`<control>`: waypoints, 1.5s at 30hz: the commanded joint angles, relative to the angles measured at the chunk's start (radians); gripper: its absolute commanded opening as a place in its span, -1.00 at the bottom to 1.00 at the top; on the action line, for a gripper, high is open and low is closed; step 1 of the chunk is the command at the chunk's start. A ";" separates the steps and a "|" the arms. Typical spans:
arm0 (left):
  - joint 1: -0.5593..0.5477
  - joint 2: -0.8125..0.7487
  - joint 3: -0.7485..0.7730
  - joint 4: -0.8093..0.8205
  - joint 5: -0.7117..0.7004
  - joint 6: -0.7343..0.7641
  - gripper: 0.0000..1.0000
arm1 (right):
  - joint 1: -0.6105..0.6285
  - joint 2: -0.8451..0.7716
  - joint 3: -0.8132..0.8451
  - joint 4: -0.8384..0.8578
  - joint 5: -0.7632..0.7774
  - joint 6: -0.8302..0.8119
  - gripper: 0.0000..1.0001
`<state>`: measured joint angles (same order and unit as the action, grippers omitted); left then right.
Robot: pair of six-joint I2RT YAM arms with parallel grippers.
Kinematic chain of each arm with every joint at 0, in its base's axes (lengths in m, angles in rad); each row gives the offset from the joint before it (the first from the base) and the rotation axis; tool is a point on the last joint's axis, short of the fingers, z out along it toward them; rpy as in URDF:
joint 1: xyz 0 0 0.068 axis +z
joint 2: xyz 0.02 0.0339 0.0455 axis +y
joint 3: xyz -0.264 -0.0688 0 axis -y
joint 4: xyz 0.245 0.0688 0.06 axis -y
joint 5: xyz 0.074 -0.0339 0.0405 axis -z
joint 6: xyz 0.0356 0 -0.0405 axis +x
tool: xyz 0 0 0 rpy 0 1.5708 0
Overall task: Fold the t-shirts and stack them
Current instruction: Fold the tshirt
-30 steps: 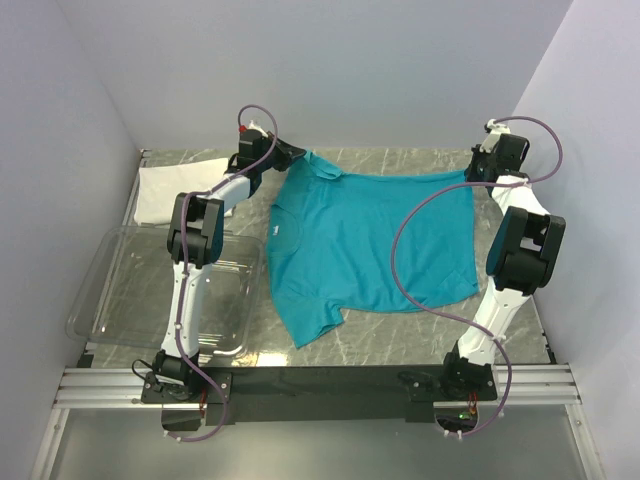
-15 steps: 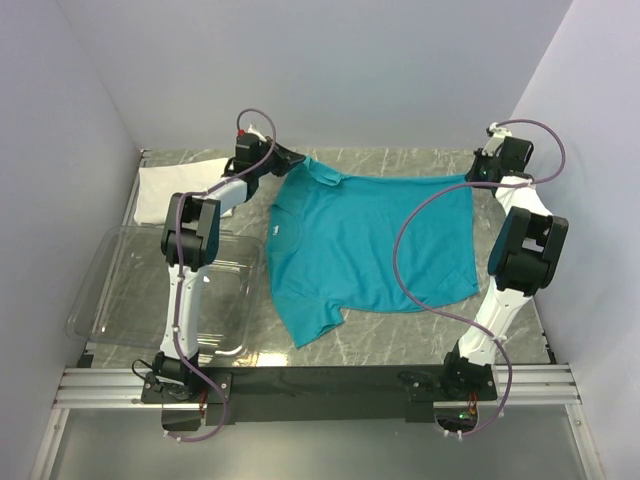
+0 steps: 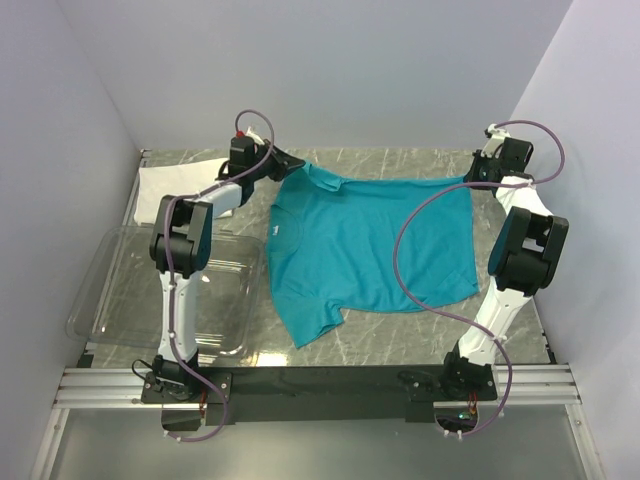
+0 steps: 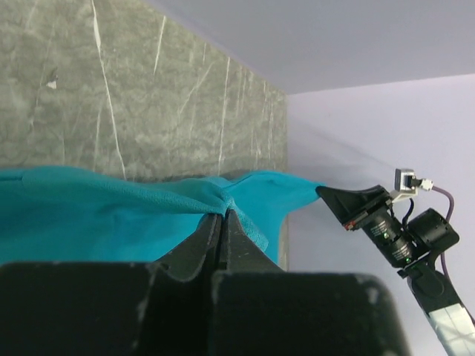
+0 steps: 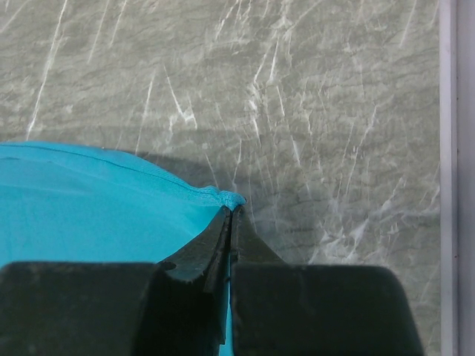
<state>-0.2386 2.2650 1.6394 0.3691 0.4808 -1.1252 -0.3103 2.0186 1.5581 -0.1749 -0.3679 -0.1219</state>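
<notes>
Teal shirt (image 3: pixel 370 245) spread flat on marble bench (image 3: pixel 400 335), far edge stretched between both claws. Left claw (image 4: pixel 221 220) clamped tight on far-left corner of teal shirt — right claw (image 5: pixel 231 213) clamped tight on far-right corner. White shirt (image 3: pixel 170 188) lies folded at far-left of bench, just behind clear plastic bin (image 3: pixel 110 290), apart from teal shirt.

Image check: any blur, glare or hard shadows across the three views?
Top external: even, soft light, faint sheen on the clear bin. Left wrist: near jaws dark and blurred, teal shirt slightly soft. Right wrist: marble tabletop sharp, soft shadow under the shirt corner.
</notes>
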 commanded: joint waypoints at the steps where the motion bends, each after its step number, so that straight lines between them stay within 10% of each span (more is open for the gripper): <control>1: 0.004 -0.096 -0.036 0.034 0.041 0.045 -0.99 | -0.012 -0.009 0.016 0.003 -0.017 -0.013 -1.00; 45: -0.028 -0.369 -0.389 0.045 0.104 0.045 -0.99 | -0.062 -0.109 -0.128 -0.006 -0.036 -0.056 -1.00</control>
<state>-0.2592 1.9663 1.2686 0.3820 0.5709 -1.0935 -0.3588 1.9778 1.4452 -0.1963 -0.4030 -0.1623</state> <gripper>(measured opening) 0.013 0.008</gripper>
